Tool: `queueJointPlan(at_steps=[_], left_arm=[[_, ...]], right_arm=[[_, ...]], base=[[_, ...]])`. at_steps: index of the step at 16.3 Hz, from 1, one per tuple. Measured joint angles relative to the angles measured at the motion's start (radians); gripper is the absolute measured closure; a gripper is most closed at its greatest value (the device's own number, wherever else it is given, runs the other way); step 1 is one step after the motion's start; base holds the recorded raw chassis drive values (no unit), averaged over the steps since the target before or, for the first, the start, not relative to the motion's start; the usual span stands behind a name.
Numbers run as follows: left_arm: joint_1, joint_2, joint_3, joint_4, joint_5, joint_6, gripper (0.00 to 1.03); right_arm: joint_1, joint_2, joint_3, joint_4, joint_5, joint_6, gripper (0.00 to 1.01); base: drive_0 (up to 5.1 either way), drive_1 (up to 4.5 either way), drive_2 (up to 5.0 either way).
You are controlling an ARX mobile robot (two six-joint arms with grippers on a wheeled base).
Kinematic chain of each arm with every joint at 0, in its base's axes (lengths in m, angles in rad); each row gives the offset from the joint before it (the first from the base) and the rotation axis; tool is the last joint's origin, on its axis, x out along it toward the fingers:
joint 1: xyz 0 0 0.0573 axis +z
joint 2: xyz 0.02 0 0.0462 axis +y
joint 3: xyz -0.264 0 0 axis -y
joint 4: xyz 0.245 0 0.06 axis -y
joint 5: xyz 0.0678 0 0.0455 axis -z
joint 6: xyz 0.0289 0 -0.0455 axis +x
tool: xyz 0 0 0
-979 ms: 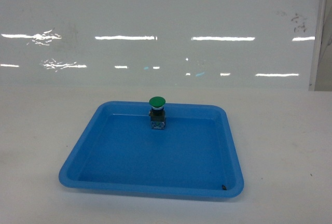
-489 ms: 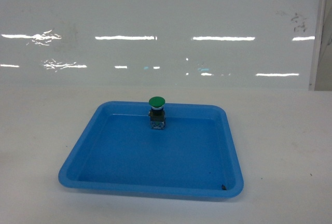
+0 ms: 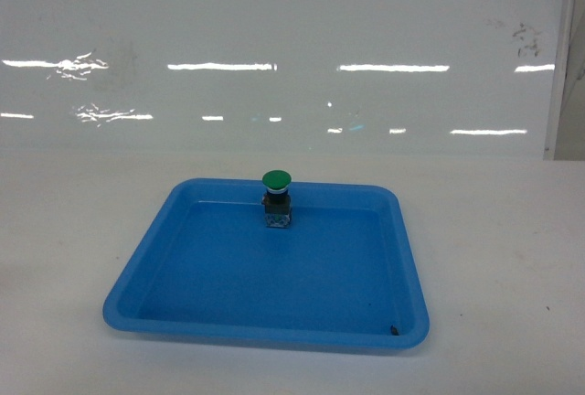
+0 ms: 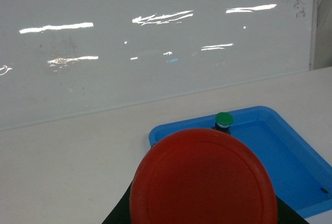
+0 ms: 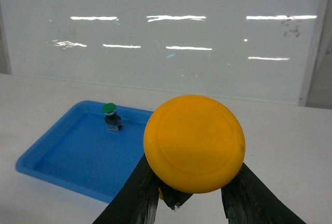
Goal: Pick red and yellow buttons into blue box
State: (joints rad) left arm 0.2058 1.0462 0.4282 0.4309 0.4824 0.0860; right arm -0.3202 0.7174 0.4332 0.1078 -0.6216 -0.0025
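- Buttons are both lifted clear of the shallow blue tray (image 3: 407,249) — ready for carrying.
- Left jaws are closed on the red button (image 4: 203,180), which fills that view.
- Right jaws pinch the yellow button (image 5: 194,142) beneath its cap.
- Green button (image 3: 276,196) stands at the tray's far edge — rightly left.
- Blue box is the shallow tray.

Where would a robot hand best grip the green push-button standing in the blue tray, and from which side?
Grip the dark blocky base just under the cap of the green push-button, coming from above. It stands upright near the far wall of the shallow blue tray; the base's flat sides suit flat fingers, whereas the domed cap would likely slip.
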Motion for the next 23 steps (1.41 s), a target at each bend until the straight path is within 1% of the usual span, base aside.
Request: queueJointPlan(at_steps=[4, 6, 7, 8, 10, 12, 17, 19, 23], left_arm=[[-0.011, 0.022, 0.0, 0.019, -0.006, 0.0, 0.79], [-0.014, 0.028, 0.0, 0.02, -0.009, 0.0, 0.79], [-0.014, 0.028, 0.0, 0.021, -0.01, -0.001, 0.79], [-0.014, 0.028, 0.0, 0.022, -0.009, -0.001, 0.79], [-0.015, 0.028, 0.0, 0.023, -0.009, -0.002, 0.79], [-0.015, 0.028, 0.0, 0.024, -0.009, -0.004, 0.79], [-0.01, 0.028, 0.0, 0.023, -0.009, -0.004, 0.79], [-0.012, 0.026, 0.0, 0.016, -0.009, -0.004, 0.79], [-0.013, 0.024, 0.0, 0.015, -0.008, -0.004, 0.79]], right_arm=[[0.28, -0.075, -0.006, -0.001, 0.154, 0.083, 0.75], [0.388, -0.114, -0.006, -0.021, 0.217, 0.109, 0.75], [0.417, -0.124, -0.006, -0.02, 0.239, 0.114, 0.75], [0.433, -0.132, -0.006, -0.021, 0.247, 0.116, 0.75], [0.432, -0.152, -0.007, -0.058, 0.267, 0.116, 0.75], [0.439, -0.2, -0.011, -0.086, 0.27, 0.115, 0.75], [0.446, -0.278, -0.059, -0.172, 0.266, 0.114, 0.75], [0.439, -0.287, -0.059, -0.198, 0.254, 0.105, 0.75], [0.436, -0.287, -0.059, -0.199, 0.253, 0.102, 0.75]], base=[[0.0, 0.0, 0.0], [0.0, 0.0, 0.0], [0.0, 0.0, 0.0], [0.0, 0.0, 0.0], [0.0, 0.0, 0.0], [0.0, 0.0, 0.0], [0.0, 0.0, 0.0], [0.0, 0.0, 0.0], [0.0, 0.0, 0.0]])
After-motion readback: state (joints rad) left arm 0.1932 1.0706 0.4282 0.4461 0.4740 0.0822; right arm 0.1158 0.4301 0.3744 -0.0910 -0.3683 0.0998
